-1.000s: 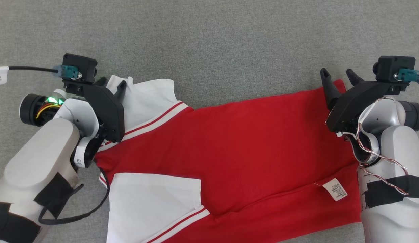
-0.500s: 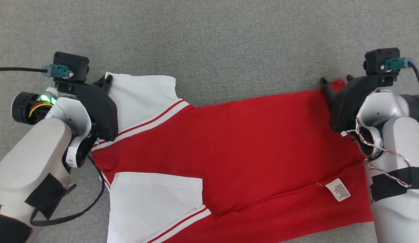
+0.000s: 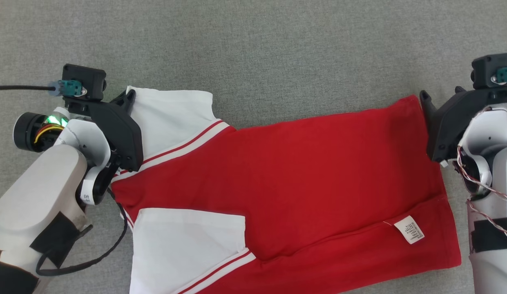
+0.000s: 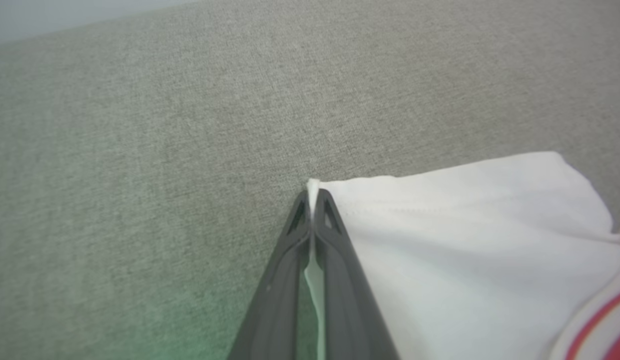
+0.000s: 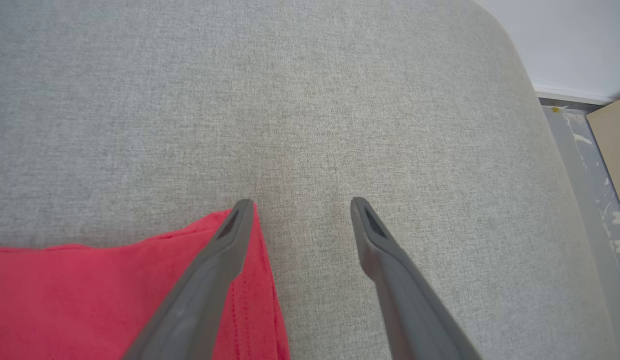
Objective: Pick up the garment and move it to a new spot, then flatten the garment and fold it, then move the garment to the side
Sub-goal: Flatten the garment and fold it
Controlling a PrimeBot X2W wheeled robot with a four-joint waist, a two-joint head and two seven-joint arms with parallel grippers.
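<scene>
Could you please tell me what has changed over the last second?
The left tool closed on the corner of the white sleeve, drawing it out flatter. The right tool, still open, shifted right, to the outer edge of the red hem. The garment itself lies where it was.

Soft matt knit cloth of the garment (image 3: 278,171), coarse grey woven fabric surface (image 3: 253,53), rough and matt, smooth matt dark plastic of the left gripper (image 4: 313,196) and right gripper (image 5: 302,206), thin papery care label (image 3: 409,229)

Bright, even light, faint soft shadows; the left hand (image 4: 313,198) blurs near the lens.
</scene>
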